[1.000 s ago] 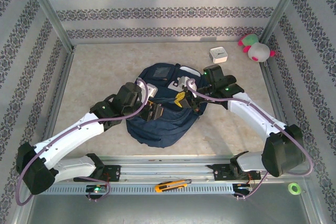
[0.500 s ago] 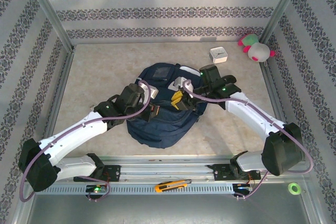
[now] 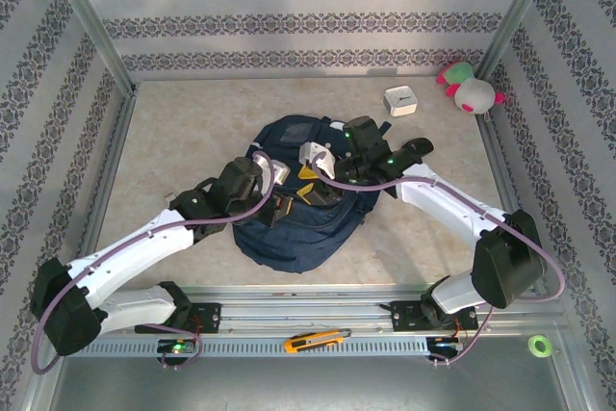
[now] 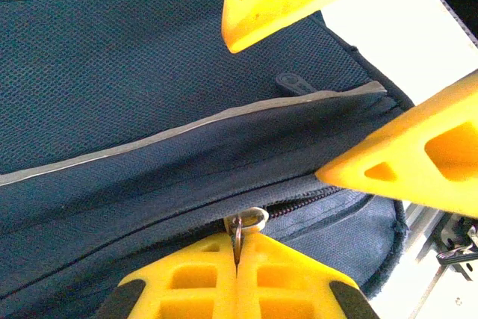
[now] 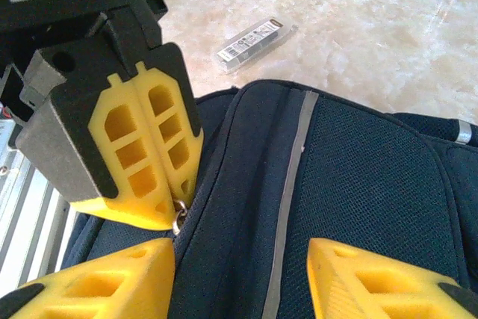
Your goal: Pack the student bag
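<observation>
1. Centrally on the table [image 3: 173,141] lies the student bag [image 3: 289,233].
2. Left gripper [image 4: 237,243] is pinched tight on its zipper pull ring [image 4: 252,219].
3. Right gripper [image 5: 240,253] hovers close by, spread wide, holding nothing.

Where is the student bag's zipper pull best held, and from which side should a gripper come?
Probably pinch the zipper pull at its thin metal ring, coming down from above the student bag. The ring stands free of the fabric, and the left gripper is shut on it that way.
</observation>
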Available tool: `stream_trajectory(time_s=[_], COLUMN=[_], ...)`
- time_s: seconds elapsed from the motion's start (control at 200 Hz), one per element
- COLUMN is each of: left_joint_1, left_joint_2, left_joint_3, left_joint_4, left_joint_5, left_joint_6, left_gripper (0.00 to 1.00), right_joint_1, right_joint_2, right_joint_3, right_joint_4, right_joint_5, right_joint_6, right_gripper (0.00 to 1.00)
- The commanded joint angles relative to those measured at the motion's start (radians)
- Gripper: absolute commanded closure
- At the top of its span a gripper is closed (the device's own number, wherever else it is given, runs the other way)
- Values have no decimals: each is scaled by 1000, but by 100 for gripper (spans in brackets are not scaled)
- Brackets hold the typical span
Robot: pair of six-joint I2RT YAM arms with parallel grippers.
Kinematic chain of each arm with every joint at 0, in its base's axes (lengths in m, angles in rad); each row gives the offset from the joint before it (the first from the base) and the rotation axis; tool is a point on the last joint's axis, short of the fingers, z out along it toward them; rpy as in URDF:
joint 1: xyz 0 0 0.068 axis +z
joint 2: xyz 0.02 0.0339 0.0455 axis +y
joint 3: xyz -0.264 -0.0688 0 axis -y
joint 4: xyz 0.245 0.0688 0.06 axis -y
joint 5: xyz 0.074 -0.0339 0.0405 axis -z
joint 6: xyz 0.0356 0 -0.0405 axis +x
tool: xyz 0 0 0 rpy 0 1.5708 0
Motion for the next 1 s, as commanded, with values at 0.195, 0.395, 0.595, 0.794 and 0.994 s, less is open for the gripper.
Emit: stream_trajectory(time_s=[0.195, 0.395, 0.595, 0.794, 0.994], left_joint_1=[-8, -9, 29, 189, 318], left_joint_2=[-11, -29, -36, -78, -53], left_joint_3=[20, 18, 8, -45, -54], left_joint_4=[90, 92, -5, -62, -51], left_joint_5=[-26, -38, -160, -174, -201], left_joint_6=[-22, -25, -13, 26, 88], left_gripper=[100, 100, 100, 100, 100], right_joint_1=[40, 46, 2, -92, -154], right_joint_2=[12, 39, -27, -114, -143], right_joint_3=[34, 61, 37, -19, -28], right_joint_4=[-121, -146, -147, -199, -280], right_joint_5=[52, 95, -4, -220, -375], right_joint_6=[-39, -44, -113, -264, -385], right_gripper=[45, 50, 100, 100, 100])
